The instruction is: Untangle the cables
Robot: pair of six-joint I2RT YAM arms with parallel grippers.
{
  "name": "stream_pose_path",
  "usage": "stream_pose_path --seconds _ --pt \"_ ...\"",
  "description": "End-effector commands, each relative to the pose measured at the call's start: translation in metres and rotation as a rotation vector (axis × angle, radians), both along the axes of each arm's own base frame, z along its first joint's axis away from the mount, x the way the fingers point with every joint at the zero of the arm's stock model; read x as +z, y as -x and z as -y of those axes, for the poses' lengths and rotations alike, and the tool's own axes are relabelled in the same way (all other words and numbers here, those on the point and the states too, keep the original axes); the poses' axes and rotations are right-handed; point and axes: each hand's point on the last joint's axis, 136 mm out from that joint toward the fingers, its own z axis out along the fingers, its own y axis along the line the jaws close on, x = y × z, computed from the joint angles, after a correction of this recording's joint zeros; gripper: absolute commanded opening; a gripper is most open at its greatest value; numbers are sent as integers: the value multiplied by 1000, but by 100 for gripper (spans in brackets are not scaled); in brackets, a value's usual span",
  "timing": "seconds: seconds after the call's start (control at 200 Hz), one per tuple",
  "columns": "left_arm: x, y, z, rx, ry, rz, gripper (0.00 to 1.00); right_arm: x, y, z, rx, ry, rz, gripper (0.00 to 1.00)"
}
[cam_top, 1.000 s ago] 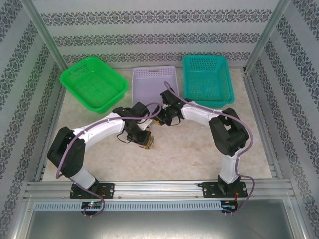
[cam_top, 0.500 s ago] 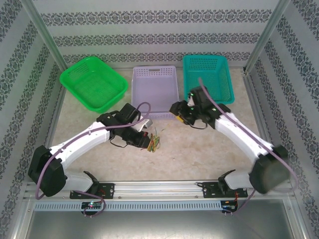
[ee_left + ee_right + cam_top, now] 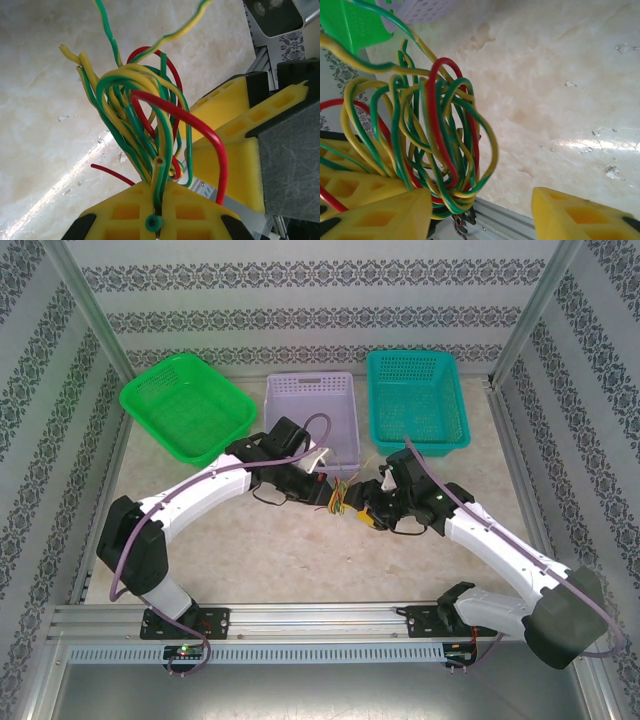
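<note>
Fingers [image 3: 125, 212], cables [image 3: 145, 125] over seemingly marbled tabletop [image 3: 45, 125]

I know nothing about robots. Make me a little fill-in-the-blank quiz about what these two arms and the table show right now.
1. The left gripper is ____ on the cables.
2. The right gripper is ____, with the bundle close by its fingers.
3. Besides green and yellow, some cables are ____.
4. At the far side of the table stand ____ containers: a green basket, a lavender basket and a teal basket.

Missing words: shut; open; red; three
</note>
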Motion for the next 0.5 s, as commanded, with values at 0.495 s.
stream_pose_path --seconds 0.495 --pt "16 20 16 -55 60 23 0 26 -34 10 -156 -57 65 58"
